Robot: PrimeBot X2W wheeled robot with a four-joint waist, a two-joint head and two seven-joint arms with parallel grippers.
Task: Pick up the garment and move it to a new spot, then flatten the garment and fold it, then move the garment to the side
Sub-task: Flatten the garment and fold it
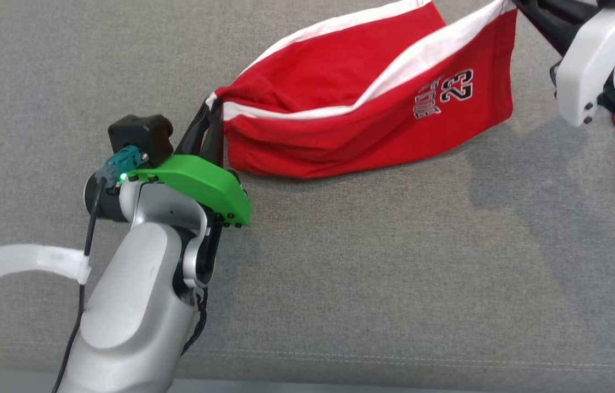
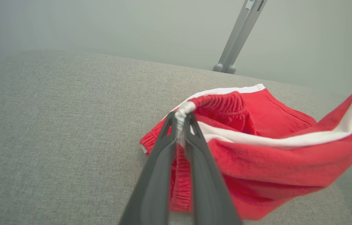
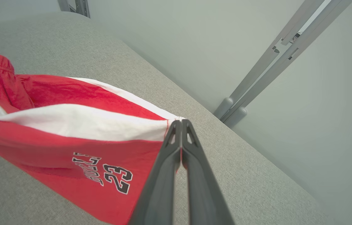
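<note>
Red white-striped cloth shorts (image 1: 372, 109) stretch between left fingers (image 2: 157, 162) clamping the waistband (image 2: 222, 103) and right fingers (image 3: 163, 168) clamping a corner; lettering (image 1: 427, 102) beside 23 reads BULLS.

Red shorts (image 1: 367, 109) held between left gripper (image 1: 213, 109) and right gripper (image 1: 517, 5), over grey fabric surface (image 1: 394, 273)

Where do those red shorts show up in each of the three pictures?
Head view: red shorts across the upper middle.
Left wrist view: red shorts at lower right, waistband pinched by the left gripper.
Right wrist view: red shorts at left, corner pinched by the right gripper.
Shared landmark: the white stripe along them.
</note>
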